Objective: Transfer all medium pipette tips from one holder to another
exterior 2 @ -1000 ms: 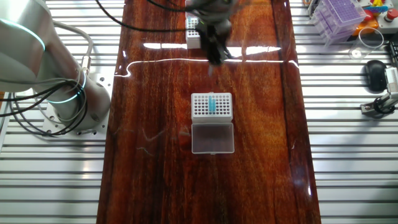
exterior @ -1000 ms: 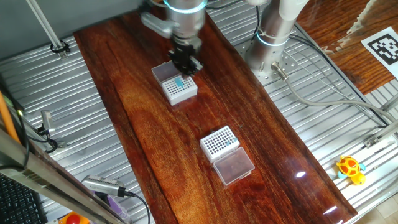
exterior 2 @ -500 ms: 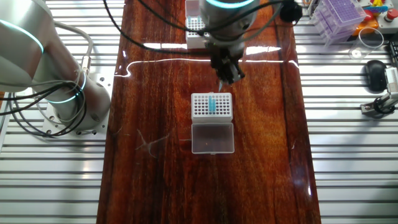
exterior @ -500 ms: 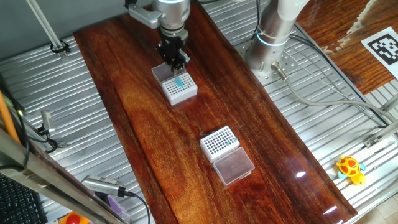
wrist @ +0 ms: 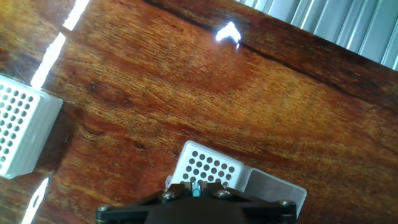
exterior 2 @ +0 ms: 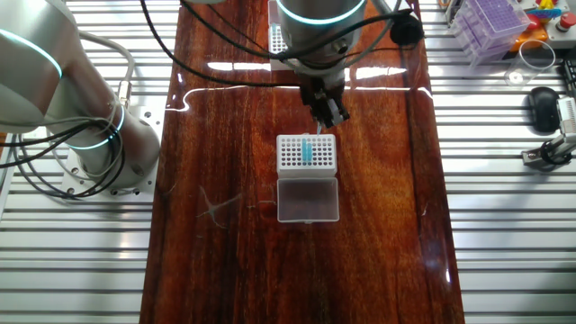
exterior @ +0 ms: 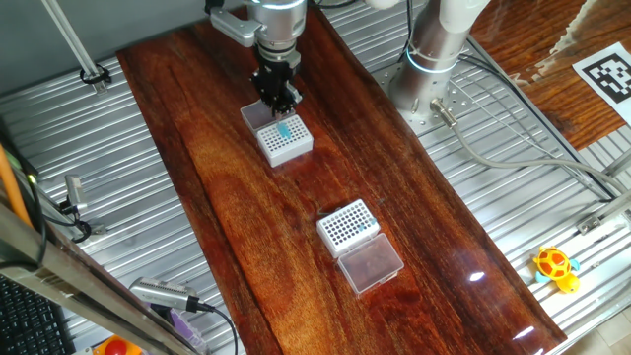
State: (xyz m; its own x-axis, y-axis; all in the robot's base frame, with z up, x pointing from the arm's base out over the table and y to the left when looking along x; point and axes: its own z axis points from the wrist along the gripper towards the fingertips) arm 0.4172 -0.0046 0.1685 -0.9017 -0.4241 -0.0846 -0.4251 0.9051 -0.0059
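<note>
A white rack [exterior: 286, 140] holds several teal medium pipette tips [exterior: 285, 130] in its hole grid; it also shows in the other fixed view [exterior 2: 306, 153]. My gripper [exterior: 280, 102] hangs just above this rack's far edge, fingers pointing down. In the hand view the gripper [wrist: 197, 186] is shut on one teal tip [wrist: 197, 189], right over the rack [wrist: 208, 167]. A second white rack [exterior: 347, 224] shows only empty holes; in the hand view it lies at the left edge [wrist: 18, 130].
Each rack has a clear lid lying open beside it [exterior: 370, 263] [exterior 2: 308, 198]. The racks stand on a dark wooden board [exterior: 227, 197] with ribbed metal on both sides. The arm's base [exterior: 434, 59] stands at the back right.
My gripper has shifted a little above the rack with the teal tips, then sunk slightly toward it. The racks have not moved.
</note>
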